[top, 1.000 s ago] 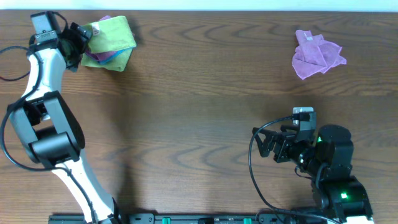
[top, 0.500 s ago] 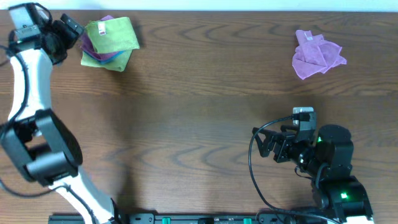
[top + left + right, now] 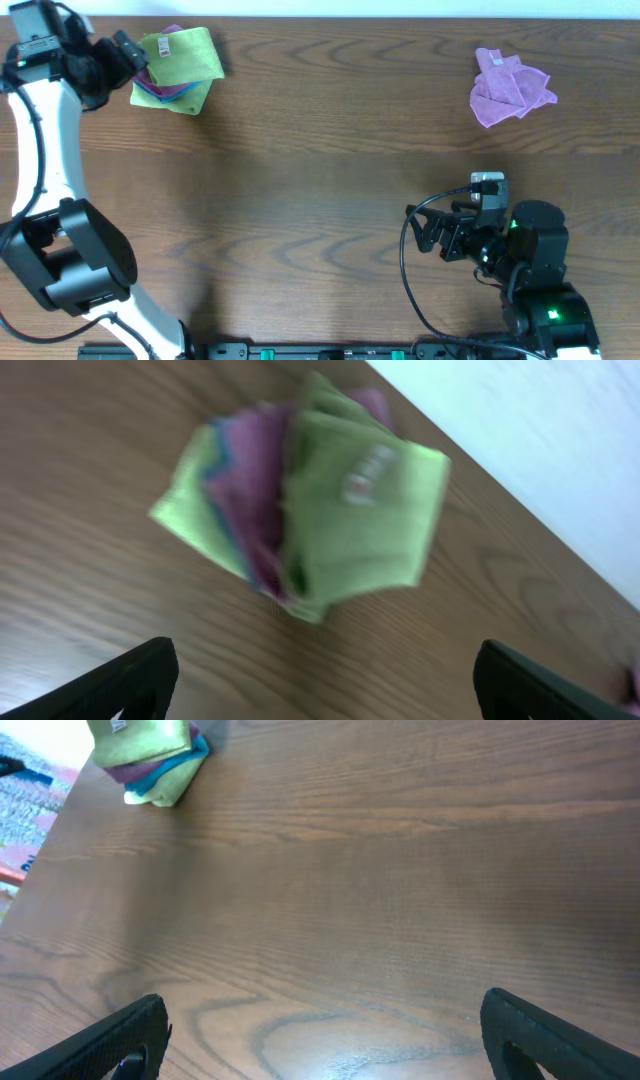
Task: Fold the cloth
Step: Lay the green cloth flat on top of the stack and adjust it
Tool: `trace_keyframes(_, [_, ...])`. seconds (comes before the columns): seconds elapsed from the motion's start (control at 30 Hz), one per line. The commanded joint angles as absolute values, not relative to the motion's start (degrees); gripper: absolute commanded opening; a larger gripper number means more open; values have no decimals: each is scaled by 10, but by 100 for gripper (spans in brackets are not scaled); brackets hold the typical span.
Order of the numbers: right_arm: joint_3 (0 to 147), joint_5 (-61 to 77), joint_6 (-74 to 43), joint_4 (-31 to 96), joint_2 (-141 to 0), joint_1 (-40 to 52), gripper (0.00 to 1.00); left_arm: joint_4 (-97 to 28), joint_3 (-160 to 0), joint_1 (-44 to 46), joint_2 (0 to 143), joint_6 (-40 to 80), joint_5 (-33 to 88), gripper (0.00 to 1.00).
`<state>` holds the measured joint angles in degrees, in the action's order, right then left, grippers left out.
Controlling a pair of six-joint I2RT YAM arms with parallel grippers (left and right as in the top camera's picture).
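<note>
Light falls soft and even from above, and shadows are faint. The overhead view is sharp. The left wrist view is blurred: the cloth (image 3: 340, 510) ahead of the left gripper (image 3: 325, 660) smears, its tag unreadable. The right wrist view is crisper, with pale glare on the table (image 3: 400, 870) just ahead of the right gripper (image 3: 322, 1005).

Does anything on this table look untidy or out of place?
Yes. The loose purple cloth at the far right lies crumpled in a heap. At the far left, the green cloth sits folded but askew on other folded cloths, whose edges stick out beneath it.
</note>
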<state>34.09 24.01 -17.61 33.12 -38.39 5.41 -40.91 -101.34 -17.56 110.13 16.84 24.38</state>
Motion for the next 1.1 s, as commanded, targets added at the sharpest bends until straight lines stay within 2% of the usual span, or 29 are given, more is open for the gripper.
trace_keyframes(0.0, [340, 244, -184, 330, -382, 49, 99, -406, -1022, -158, 1085, 163, 312, 96])
trace_keyframes(0.1, [340, 244, -184, 330, -382, 49, 99, -405, -1022, -153, 1085, 169, 392, 96])
trace_keyframes(0.23, [340, 244, -184, 330, -382, 49, 99, -381, -1022, -154, 1085, 168, 417, 96])
trace_keyframes(0.43, [340, 244, -184, 330, -382, 49, 99, -272, -1022, -136, 1096, 170, 409, 95])
trace_keyframes(0.7, [340, 244, -184, 330, -382, 49, 99, -131, -1022, -107, 1214, 259, 344, 96])
trace_keyframes(1.07, [340, 244, -184, 330, -382, 49, 99, -166, -1022, -117, 1287, 287, 298, 95])
